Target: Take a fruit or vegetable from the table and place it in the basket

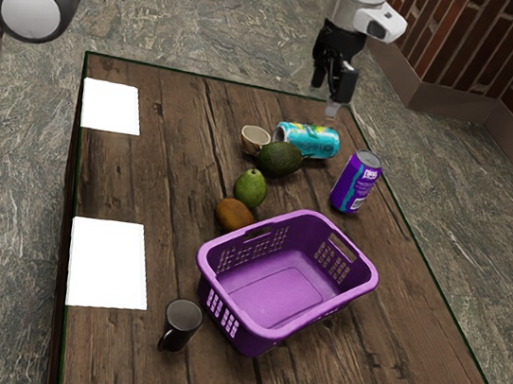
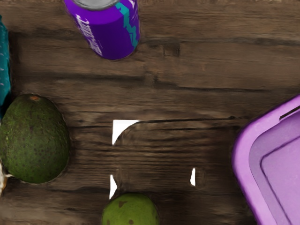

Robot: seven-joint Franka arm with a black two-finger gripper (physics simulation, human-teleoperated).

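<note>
Jaws high over the table [image 1: 158,178], pear [image 1: 250,191] below, toward the exterior view's left.
I can't tell whether they're clenched; the pear sits between avocado [image 1: 279,160] and basket [image 1: 282,293].

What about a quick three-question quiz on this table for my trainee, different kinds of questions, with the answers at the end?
1. Fill in the blank: the upright can is mainly ____ in colour.
2. Which of these is closest to the basket: (a) the avocado, (b) the green pear, (c) the brown fruit?
3. True or false: a fruit already lies in the basket.

Key: 1. purple; 2. c; 3. false.
</note>
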